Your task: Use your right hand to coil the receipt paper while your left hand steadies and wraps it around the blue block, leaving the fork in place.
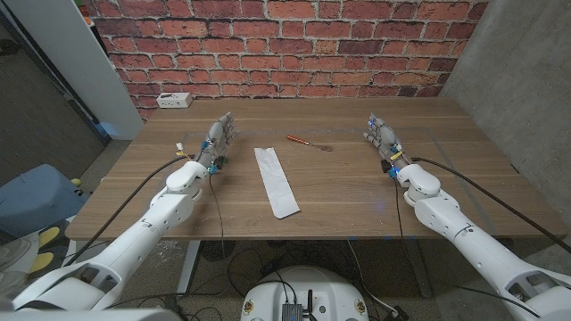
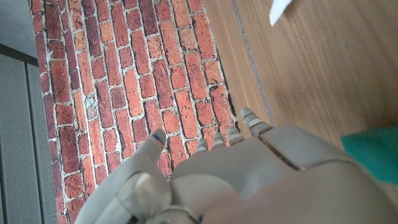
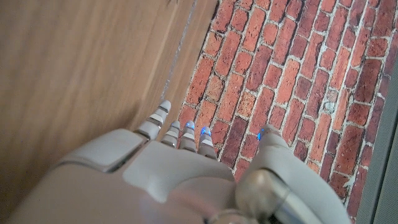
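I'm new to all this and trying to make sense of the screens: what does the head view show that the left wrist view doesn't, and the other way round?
Head view alone: the whole table with the flat paper strip in the middle, a red-handled utensil beyond it, the right robot hand at the far right, and a white box at the back corner.

Left wrist view alone: a green patch at the picture's edge; what it is, I cannot tell.

Both: the left robot hand, holding nothing, the wooden tabletop, the brick wall, and the paper, of which the wrist view catches just a white corner.

The head view looks down over the table (image 1: 357, 178). Each wrist view looks close along its hand toward the brick wall (image 2: 124, 74), which all share.
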`<action>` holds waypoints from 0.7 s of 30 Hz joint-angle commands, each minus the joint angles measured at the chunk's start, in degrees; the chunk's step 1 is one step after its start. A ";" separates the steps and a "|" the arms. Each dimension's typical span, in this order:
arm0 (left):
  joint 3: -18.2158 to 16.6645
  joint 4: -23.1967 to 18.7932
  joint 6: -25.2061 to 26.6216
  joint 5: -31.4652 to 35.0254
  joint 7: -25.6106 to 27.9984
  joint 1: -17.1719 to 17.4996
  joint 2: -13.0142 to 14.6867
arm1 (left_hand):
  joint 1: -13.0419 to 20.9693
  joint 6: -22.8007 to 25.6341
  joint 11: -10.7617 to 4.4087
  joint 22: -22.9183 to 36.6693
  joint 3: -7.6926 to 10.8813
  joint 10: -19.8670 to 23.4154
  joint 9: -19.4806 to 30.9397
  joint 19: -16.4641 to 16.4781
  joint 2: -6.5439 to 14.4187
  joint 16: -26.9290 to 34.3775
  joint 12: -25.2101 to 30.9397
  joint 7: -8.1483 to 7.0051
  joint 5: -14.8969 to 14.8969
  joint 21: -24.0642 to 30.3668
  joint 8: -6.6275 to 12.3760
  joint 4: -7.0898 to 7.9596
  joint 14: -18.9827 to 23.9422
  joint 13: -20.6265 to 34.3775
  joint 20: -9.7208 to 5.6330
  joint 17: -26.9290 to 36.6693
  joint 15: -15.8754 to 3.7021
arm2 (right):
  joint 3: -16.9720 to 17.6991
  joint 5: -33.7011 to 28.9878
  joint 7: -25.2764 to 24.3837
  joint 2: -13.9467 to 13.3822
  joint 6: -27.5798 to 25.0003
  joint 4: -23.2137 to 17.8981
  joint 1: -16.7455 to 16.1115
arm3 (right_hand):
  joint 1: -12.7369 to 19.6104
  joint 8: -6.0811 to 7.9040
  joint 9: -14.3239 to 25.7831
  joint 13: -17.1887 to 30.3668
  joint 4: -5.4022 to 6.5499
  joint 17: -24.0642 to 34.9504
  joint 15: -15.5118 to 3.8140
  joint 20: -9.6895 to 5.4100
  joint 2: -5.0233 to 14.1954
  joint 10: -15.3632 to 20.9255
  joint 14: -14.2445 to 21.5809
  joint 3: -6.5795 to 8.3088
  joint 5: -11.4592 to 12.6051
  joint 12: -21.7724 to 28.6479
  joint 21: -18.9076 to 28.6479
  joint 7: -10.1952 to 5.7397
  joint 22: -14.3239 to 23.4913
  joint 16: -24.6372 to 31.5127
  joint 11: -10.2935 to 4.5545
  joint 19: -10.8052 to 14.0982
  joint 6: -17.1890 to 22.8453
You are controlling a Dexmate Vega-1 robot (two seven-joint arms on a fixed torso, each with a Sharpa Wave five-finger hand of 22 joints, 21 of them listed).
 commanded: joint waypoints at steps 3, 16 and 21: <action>0.87 -2.67 1.93 5.20 -1.65 -0.07 5.67 | 0.49 -0.70 0.03 0.16 0.16 -1.73 0.06 -0.08 -0.30 0.47 0.49 -0.99 0.16 -0.05 0.61 -0.21 0.40 0.22 1.35 0.18 0.56 | -0.17 -8.64 -10.17 -2.01 -0.42 -20.92 -6.87 | 0.28 0.42 0.09 0.26 -0.05 0.13 -0.04 -0.22 -0.11 0.95 0.56 0.33 0.12 0.67 0.37 -0.04 0.14 0.47 0.38 0.72 1.34; 2.30 -21.48 16.59 19.44 18.44 4.33 11.69 | 0.59 5.44 -2.62 0.20 -0.69 3.47 0.04 2.46 -1.49 1.40 1.65 -2.45 -0.18 -0.12 1.63 -1.71 5.89 0.36 3.01 0.32 2.45 | 1.47 -5.50 -6.25 -3.00 3.18 -16.74 -7.28 | 0.41 0.59 0.09 0.27 -0.34 0.16 1.27 1.42 0.18 1.70 1.40 0.52 0.01 0.71 0.29 -0.58 0.16 0.57 0.35 0.75 2.57; 2.71 -25.95 21.70 22.58 21.16 4.92 13.29 | 0.82 5.96 -2.44 0.19 -0.69 3.83 0.05 2.70 -1.61 1.35 1.68 -2.68 -0.22 -0.14 1.65 -2.07 6.19 0.37 3.01 0.31 2.40 | 2.26 -5.55 -7.22 -4.21 2.16 -18.49 -9.06 | 0.66 0.68 0.09 0.27 -0.53 0.13 1.39 1.51 0.34 1.96 1.62 0.68 0.01 0.74 0.31 -0.63 0.17 0.59 0.38 0.84 3.01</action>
